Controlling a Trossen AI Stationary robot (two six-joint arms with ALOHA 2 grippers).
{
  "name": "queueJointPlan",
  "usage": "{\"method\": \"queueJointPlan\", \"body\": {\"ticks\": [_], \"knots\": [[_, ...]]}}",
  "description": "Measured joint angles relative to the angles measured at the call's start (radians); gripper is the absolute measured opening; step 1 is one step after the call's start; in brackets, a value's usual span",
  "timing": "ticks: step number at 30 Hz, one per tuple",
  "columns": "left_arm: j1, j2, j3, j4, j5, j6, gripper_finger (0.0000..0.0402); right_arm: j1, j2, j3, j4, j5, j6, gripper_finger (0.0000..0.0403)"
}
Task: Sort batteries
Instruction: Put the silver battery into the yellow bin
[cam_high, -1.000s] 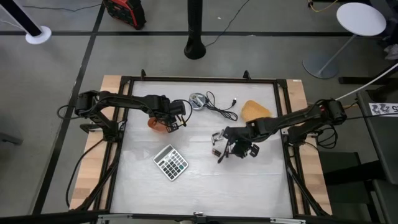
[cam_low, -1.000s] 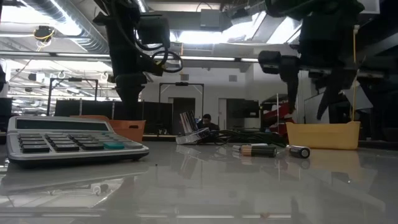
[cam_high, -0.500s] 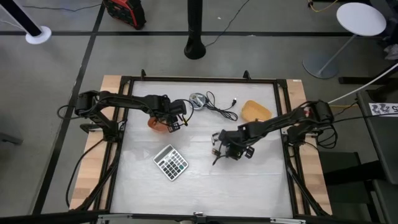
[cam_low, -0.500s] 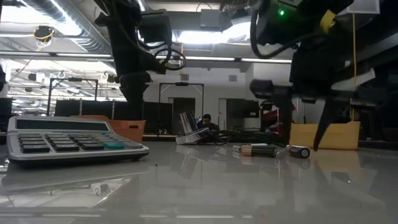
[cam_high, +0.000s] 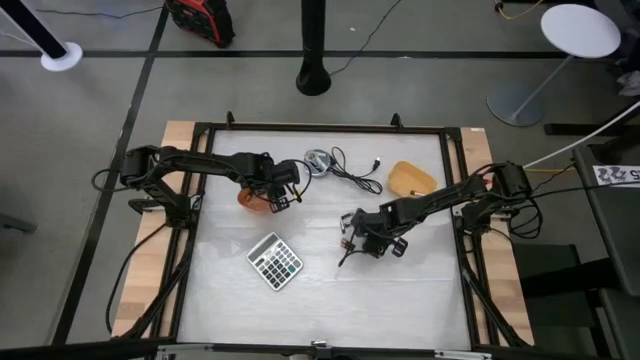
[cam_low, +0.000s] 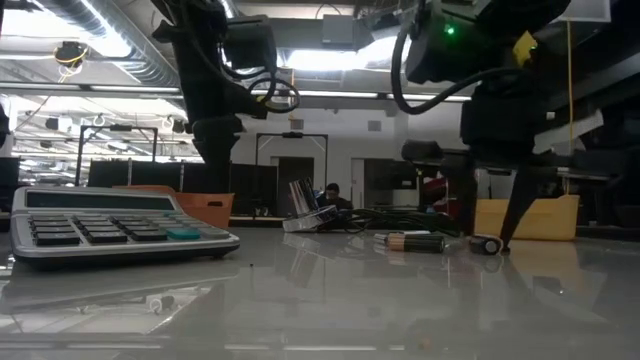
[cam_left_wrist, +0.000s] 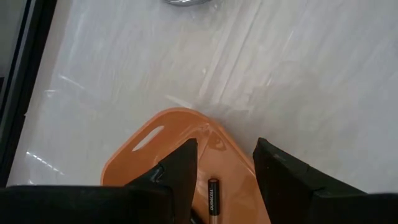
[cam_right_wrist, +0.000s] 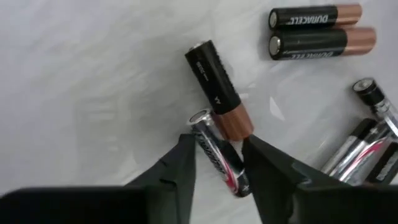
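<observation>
Several batteries lie loose on the white table. In the right wrist view a silvery cell (cam_right_wrist: 219, 154) lies on its side with one end against a black-and-copper one (cam_right_wrist: 217, 87), two more black-and-copper cells (cam_right_wrist: 318, 30) lie beyond, and others (cam_right_wrist: 372, 142) are at the side. My right gripper (cam_right_wrist: 217, 142) (cam_high: 350, 243) is open and down at the table, one finger on each side of the silvery cell without touching it. My left gripper (cam_left_wrist: 225, 152) (cam_high: 280, 192) is open above the orange dish (cam_left_wrist: 155, 146), where at least two batteries lie.
A calculator (cam_high: 274, 260) lies near the table's middle, on the near side. A black cable (cam_high: 352, 170) and a round silver disc (cam_high: 318, 160) lie at the far side. A yellow dish (cam_high: 410, 178) sits far right. The table is bare toward its near edge.
My right gripper has come down from above the batteries until its fingertips reach the table around the silvery cell, shifting slightly toward the table's left. The batteries have stayed where they were.
</observation>
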Motion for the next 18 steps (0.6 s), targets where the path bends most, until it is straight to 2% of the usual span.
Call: {"method": "queueJointPlan", "body": {"ticks": [5,9,13,18], "knots": [[0.0,0.0,0.0,0.005,0.0,0.0,0.0148,0.0,0.0,0.0,-0.015,-0.001,0.057,0.0062],[0.0,0.0,0.0,0.022,0.0,0.0,0.0148,0.0,0.001,-0.001,-0.015,0.007,0.113,0.0029],[0.0,0.0,0.0,0.023,0.0,0.0,0.0148,0.0,0.002,0.015,-0.039,0.011,0.158,0.0022],[0.0,0.0,0.0,0.023,0.0,0.0,0.0148,-0.001,0.009,0.074,-0.147,0.016,0.192,0.003]]}}
